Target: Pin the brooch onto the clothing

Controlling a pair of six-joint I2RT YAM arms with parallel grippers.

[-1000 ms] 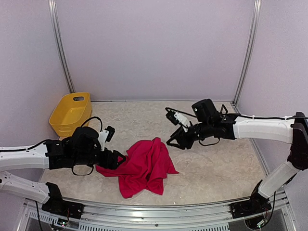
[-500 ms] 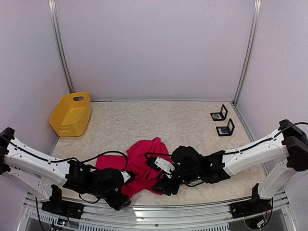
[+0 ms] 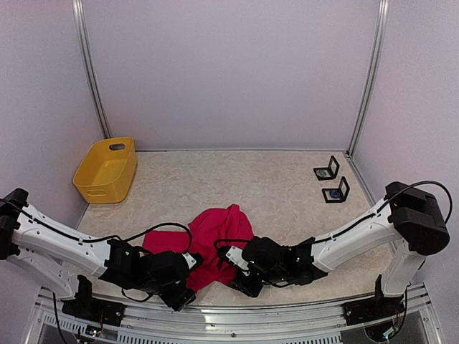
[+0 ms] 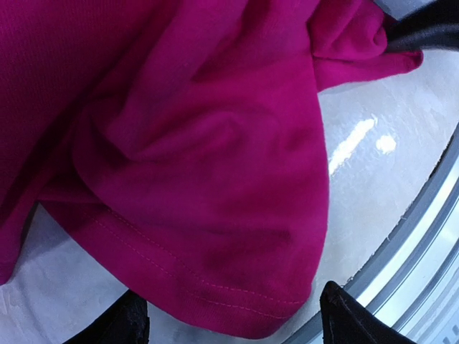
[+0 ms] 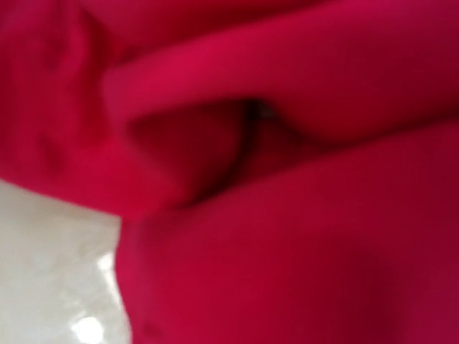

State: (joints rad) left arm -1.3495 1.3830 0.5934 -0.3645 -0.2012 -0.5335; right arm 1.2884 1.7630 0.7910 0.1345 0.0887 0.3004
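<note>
Our left gripper [image 4: 233, 321] stands wide open, its dark fingertips [image 4: 344, 319] on either side of the stitched hem of the clothing [image 4: 179, 143], with nothing pinched. Our right gripper [image 3: 245, 282] sits at the clothing's near right edge, and we cannot tell how its jaws stand, since its camera shows only blurred red folds. The clothing lies crumpled at the near middle of the table [image 3: 237, 179], well apart from the yellow tub [image 3: 106, 170].

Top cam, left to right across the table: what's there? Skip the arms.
yellow tub → crimson T-shirt → pair of small black stands
</note>
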